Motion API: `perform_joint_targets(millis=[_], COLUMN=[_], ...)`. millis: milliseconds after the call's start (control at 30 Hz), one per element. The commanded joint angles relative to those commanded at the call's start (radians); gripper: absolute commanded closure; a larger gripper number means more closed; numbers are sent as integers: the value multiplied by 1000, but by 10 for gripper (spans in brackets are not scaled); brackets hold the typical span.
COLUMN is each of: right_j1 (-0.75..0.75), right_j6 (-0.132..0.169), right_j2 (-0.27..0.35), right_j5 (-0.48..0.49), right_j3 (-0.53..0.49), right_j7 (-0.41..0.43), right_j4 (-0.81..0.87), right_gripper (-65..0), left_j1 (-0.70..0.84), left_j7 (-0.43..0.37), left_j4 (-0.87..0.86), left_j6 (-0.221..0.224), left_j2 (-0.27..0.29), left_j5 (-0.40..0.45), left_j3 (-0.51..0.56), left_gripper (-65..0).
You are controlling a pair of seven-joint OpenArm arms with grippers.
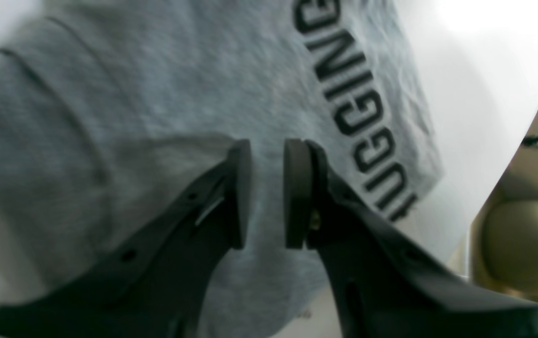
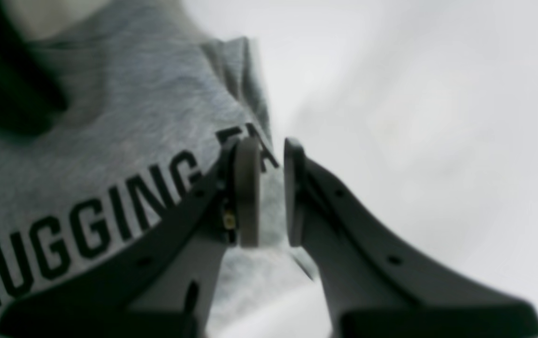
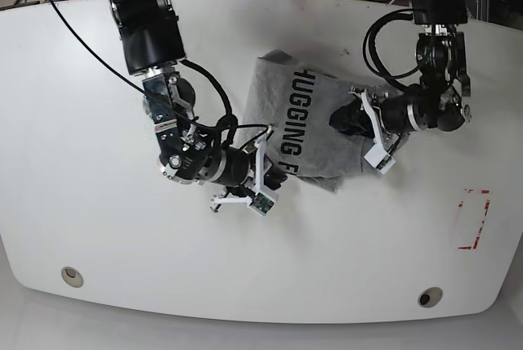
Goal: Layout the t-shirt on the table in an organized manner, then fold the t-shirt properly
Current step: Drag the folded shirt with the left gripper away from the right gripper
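My left gripper (image 1: 267, 192) hovers over the t-shirt (image 1: 165, 108), fingers (image 1: 240, 188) parted by a narrow gap with only grey cloth showing between them; nothing is clamped. The printed lettering (image 1: 358, 112) runs just beside the right-hand pad, toward the shirt's edge. My right gripper (image 2: 269, 192) stands at the opposite border of the shirt, its fingers likewise apart and holding nothing; one pad (image 2: 246, 188) sits over the end of the lettering, the other (image 2: 294, 188) over the edge where cloth gives way to bare table (image 2: 414, 117). A folded corner of the shirt rises beyond that edge.

From the base view, the t-shirt (image 3: 306, 125) lies bunched near the middle of the table (image 3: 82, 80), lettering upward and running away from the camera. My right gripper (image 3: 274, 172) meets the shirt's near left border; my left gripper (image 3: 347, 119) rests at its right side. The red tape mark (image 3: 472, 219) lies well apart from the shirt, to its right and nearer the camera. Two grommet holes (image 3: 71, 275) sit along the table's near edge, well clear of the cloth.

Step in hand, as I judge it: laying the shirt flat, not yet folding. To do it well, each pair of fingers should close on a single outer layer at opposite borders, then draw apart evenly, keeping the cloth low on the table so the creases pull out without dragging the whole shirt sideways.
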Motion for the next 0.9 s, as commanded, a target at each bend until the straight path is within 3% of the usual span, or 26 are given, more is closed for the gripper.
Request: perform_joint_targets(millis=[233, 467, 567, 700, 900], right_j1=[0, -74, -153, -247, -394], right_j6=[0, 0, 0, 0, 0], right_j2=[11, 61, 115, 160, 153], right_j5=[-21, -17, 11, 44, 38], right_j3=[0, 5, 6, 6, 63], right_j7=[127, 210, 209, 152, 71], right_j4=[-175, -204, -100, 41, 235], right_gripper=[-86, -79, -79, -79, -79], left_j1=[83, 121, 110, 41, -38], left_j7=[-132, -285, -364, -393, -393], left_j4=[21, -74, -181, -307, -359], left_j6=[0, 0, 0, 0, 0], left_j2=[23, 43, 38, 17, -35], left_j5=[218, 382, 419, 431, 427], left_j3=[64, 61, 63, 63, 63], left_gripper=[-114, -114, -114, -114, -114])
